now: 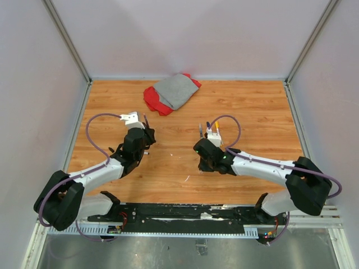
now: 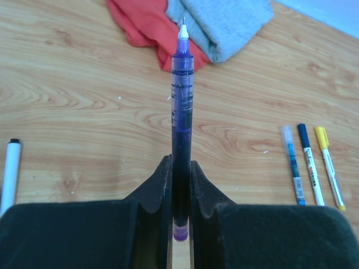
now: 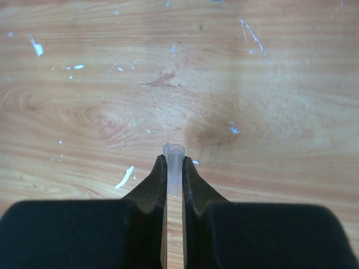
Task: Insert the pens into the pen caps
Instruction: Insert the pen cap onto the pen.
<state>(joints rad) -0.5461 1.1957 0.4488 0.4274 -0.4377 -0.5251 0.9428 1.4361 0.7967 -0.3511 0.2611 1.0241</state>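
Observation:
My left gripper [image 2: 180, 185] is shut on a purple pen [image 2: 182, 95], which juts out ahead of the jaws with its bare white tip pointing at the cloths. From above, that gripper [image 1: 147, 133] sits left of centre. My right gripper [image 3: 174, 168] is shut on a small clear pen cap [image 3: 174, 159], open end facing away, just above the wood. In the top view this gripper [image 1: 202, 152] is right of centre. Three more pens lie side by side: blue [image 2: 293, 165], dark-capped white [image 2: 310, 165] and yellow [image 2: 329, 168]. Another white pen [image 2: 11, 174] lies at the far left.
A red cloth [image 1: 154, 101] and a grey cloth [image 1: 175, 89] are heaped at the back of the wooden table [image 1: 252, 112]. Tiny white scraps [image 3: 124, 176] dot the wood below the right gripper. Grey walls enclose the table on three sides.

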